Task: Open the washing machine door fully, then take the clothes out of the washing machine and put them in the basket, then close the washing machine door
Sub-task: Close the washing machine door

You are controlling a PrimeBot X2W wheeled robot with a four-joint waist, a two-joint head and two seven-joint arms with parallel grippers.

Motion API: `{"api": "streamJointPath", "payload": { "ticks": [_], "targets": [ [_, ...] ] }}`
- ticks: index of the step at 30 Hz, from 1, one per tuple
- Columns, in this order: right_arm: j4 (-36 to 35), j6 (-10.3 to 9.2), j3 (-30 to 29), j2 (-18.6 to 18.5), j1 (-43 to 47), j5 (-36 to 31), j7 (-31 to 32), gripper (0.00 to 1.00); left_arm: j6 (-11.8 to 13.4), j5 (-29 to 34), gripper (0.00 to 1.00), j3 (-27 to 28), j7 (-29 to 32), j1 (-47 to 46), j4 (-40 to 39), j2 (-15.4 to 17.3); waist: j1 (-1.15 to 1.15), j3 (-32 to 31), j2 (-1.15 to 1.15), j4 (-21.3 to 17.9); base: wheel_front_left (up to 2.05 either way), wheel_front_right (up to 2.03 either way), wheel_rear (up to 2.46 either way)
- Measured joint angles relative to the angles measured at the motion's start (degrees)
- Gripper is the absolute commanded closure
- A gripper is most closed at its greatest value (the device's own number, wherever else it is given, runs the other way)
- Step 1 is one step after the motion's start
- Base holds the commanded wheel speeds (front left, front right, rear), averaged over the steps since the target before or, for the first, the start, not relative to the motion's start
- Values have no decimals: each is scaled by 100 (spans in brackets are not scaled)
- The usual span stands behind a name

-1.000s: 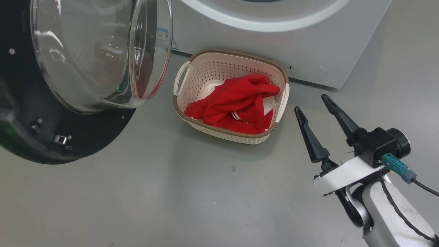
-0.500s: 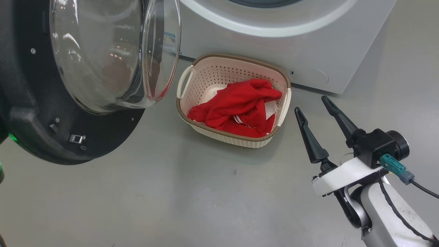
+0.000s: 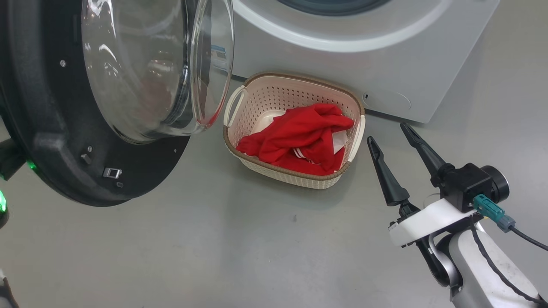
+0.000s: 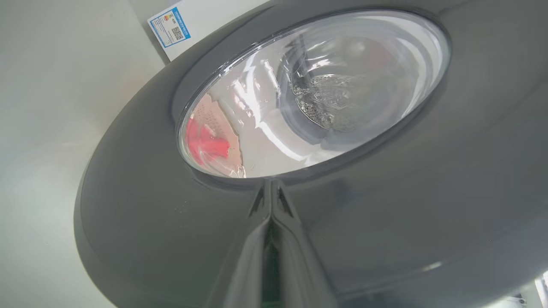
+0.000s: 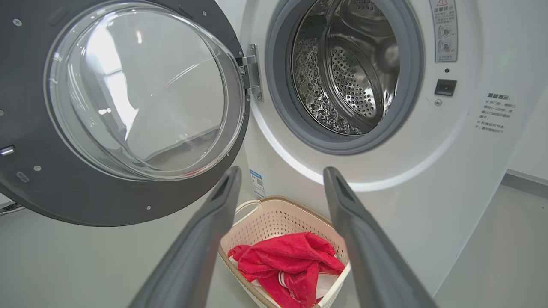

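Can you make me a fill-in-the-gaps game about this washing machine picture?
The soft clothes in the cream perforated plastic basket are bright ____. The big white washing machine's perforated steel drum is ____. Its round black-rimmed glass door hangs ____. The right end effector holds ____.
Missing words: red; empty; open; nothing.

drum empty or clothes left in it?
Empty, as far as it shows: the right wrist view shows bare perforated steel in the drum, and the clothes lie in the basket.
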Motion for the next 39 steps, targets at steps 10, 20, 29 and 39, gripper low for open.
{"api": "streamJointPath", "payload": {
  "ticks": [10, 20, 29, 39],
  "targets": [
    [144, -5, 18, 85, 92, 51, -115, 0, 0, 515, 100, -505, -1179, 446, -1486, 89, 0, -195, 0, 58, 0, 0, 0],
    [245, -5, 32, 200, 231, 172, -174, 0, 0, 1784, 100, -1370, -3214, 1377, -2766, 675, 0, -427, 0, 68, 0, 0, 0],
    [324, -4, 107, 277, 298, 199, -225, 0, -2, 2668, 100, -2011, -5112, 2416, -3249, 1067, 0, -606, 0, 34, 0, 0, 0],
    [333, -33, 91, 325, 322, 201, -276, 0, -26, 3111, 100, -2282, -6685, 3333, -3333, 1002, 0, -668, 0, -47, 0, 0, 0]
  ]
}}
